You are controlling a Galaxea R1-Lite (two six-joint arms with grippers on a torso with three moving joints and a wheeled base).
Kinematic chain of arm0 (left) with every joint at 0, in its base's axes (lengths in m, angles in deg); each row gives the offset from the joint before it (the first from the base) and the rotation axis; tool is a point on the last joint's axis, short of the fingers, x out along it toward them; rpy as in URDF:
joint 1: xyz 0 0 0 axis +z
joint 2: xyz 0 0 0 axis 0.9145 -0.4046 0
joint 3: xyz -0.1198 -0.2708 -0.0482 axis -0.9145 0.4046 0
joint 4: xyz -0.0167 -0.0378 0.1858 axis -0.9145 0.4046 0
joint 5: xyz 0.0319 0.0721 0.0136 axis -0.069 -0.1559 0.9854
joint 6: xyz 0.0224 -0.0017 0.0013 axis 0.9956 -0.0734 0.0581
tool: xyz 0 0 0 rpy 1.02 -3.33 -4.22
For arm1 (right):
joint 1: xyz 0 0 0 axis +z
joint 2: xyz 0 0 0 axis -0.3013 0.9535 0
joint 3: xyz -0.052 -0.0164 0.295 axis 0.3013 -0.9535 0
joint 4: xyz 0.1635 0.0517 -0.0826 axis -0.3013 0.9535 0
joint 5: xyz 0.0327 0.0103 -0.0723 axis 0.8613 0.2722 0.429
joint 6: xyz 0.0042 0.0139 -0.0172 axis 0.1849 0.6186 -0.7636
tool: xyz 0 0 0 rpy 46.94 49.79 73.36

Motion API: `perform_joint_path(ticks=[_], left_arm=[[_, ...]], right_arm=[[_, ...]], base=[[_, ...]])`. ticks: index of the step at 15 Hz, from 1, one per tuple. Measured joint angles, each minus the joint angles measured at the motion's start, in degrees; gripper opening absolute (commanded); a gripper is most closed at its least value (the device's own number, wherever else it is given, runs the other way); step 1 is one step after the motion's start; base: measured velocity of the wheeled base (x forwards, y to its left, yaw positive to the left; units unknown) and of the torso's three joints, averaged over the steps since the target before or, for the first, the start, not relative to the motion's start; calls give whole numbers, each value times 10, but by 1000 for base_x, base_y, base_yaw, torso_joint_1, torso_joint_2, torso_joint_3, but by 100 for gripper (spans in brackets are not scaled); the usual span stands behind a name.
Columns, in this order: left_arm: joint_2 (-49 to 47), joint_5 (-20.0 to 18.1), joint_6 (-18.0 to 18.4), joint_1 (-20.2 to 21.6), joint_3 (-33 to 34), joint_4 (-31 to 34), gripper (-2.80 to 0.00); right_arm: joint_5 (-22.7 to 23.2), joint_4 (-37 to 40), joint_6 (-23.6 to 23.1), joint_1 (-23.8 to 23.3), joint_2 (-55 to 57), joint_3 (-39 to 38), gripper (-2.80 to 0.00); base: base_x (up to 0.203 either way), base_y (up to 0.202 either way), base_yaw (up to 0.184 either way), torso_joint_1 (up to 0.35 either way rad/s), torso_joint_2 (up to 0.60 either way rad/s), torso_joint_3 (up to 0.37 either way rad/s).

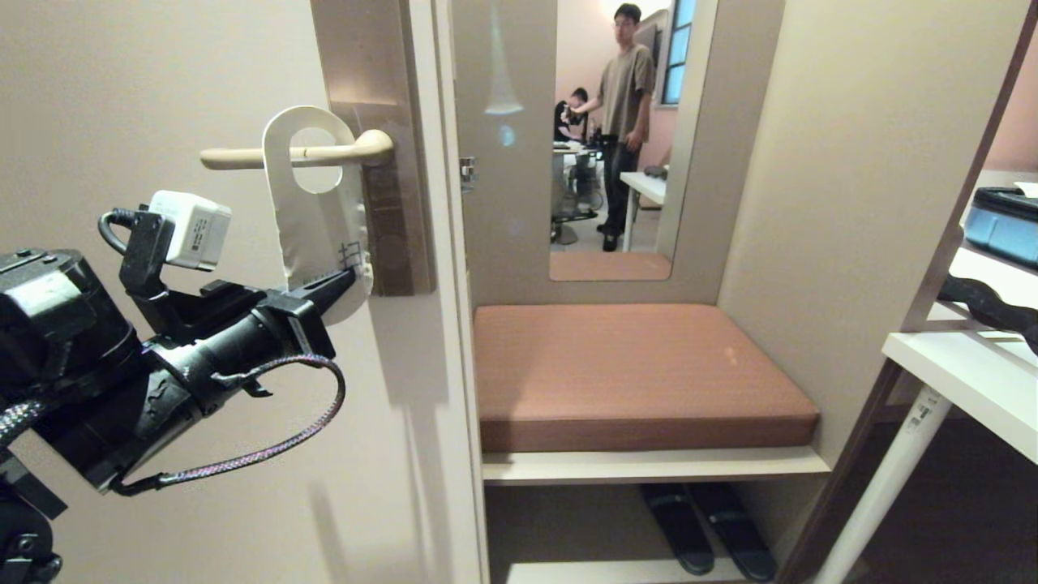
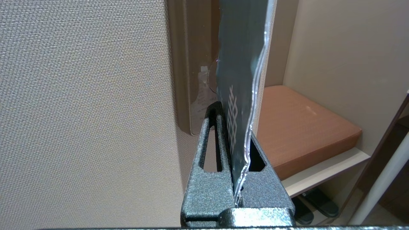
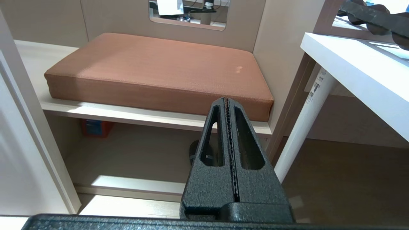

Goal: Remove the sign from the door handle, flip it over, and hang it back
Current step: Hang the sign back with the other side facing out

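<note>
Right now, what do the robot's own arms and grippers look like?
The left arm is black and bulky, with a white boxy camera module mounted on top and a braided cable looping beneath. The left gripper and right gripper match: tapered fingers of rough speckled black with long slots cut through them.

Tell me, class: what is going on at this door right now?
The robot's left gripper is shut on the lower end of the sign, which hangs by its hole on the door handle, white face outward. The right gripper is shut and empty, parked low in front of the cushioned bench. A person standing in the room shows in the mirror above the bench.
</note>
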Motion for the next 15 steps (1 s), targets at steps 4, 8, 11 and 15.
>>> perform_joint_path(ticks=[4,8,11,15], left_arm=[[0,0,0,-1,0,-1,-280],[0,0,0,-12,2,-1,-280],[0,0,0,-14,2,-1,-280],[2,1,0,-14,4,-1,-280]], right_arm=[[0,0,0,0,0,0,-280],[0,0,0,0,0,0,-280],[0,0,0,0,0,0,-280],[0,0,0,0,0,0,-280]], base=[[0,0,0,0,0,0],[0,0,0,0,0,0],[0,0,0,0,0,0],[0,0,0,0,0,0]])
